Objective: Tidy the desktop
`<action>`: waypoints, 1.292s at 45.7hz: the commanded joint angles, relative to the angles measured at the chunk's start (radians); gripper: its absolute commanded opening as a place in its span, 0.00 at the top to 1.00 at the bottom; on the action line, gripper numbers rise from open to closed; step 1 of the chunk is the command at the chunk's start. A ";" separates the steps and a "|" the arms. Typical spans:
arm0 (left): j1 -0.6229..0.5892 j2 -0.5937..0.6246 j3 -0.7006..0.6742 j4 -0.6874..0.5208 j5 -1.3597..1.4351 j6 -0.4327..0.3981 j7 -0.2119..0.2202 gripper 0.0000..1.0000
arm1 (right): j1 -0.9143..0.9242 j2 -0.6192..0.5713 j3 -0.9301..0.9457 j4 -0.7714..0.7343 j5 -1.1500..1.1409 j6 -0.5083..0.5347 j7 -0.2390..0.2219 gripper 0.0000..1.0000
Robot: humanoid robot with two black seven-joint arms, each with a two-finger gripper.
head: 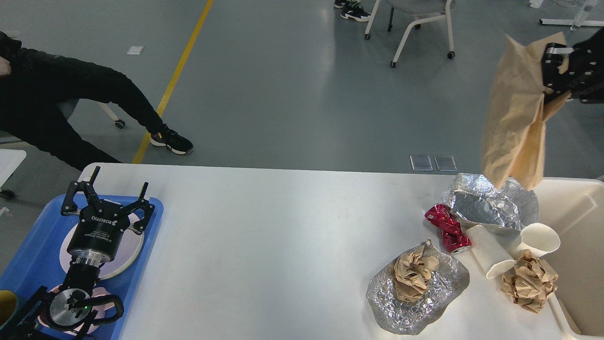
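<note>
The white desktop (264, 245) spans the view. High at the right edge, my right gripper (549, 80) is shut on a brown paper bag (512, 123) that hangs in the air above the beige bin (573, 208). My left gripper (106, 198) stands open over the blue tray (33, 250), holding nothing. On the desktop's right side lie a crushed red can (447, 228), two white paper cups (490, 257) (540, 238), crumpled foil (488, 205), a foil sheet (443, 288) with a brown paper ball (413, 274) on it, and another brown paper ball (528, 281).
A round plate (127, 250) lies in the blue tray under my left arm. A person in black (71, 104) sits beyond the table's far left corner. A chair (420, 19) stands on the floor behind the table.
</note>
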 commanded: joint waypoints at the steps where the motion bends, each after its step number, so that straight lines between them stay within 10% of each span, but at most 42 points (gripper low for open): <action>1: 0.000 0.001 0.000 0.001 0.000 0.000 -0.002 0.04 | -0.095 -0.151 -0.036 -0.022 -0.025 -0.157 -0.005 1.00; 15: 0.000 0.001 0.000 0.001 0.000 0.000 -0.002 0.04 | -0.471 -0.392 0.078 -0.100 -0.016 -0.584 -0.003 1.00; 29: 0.000 -0.001 0.000 0.001 0.000 0.000 -0.002 0.04 | -1.104 -0.450 0.657 -0.449 0.056 -0.616 -0.029 1.00; 44: 0.000 0.001 0.000 0.001 0.000 0.000 -0.002 0.04 | -1.578 -0.203 0.973 -0.920 0.060 -0.610 -0.043 1.00; 59: 0.000 0.001 0.000 -0.001 0.000 0.000 -0.002 0.04 | -1.778 -0.025 1.027 -1.071 0.060 -0.674 -0.066 1.00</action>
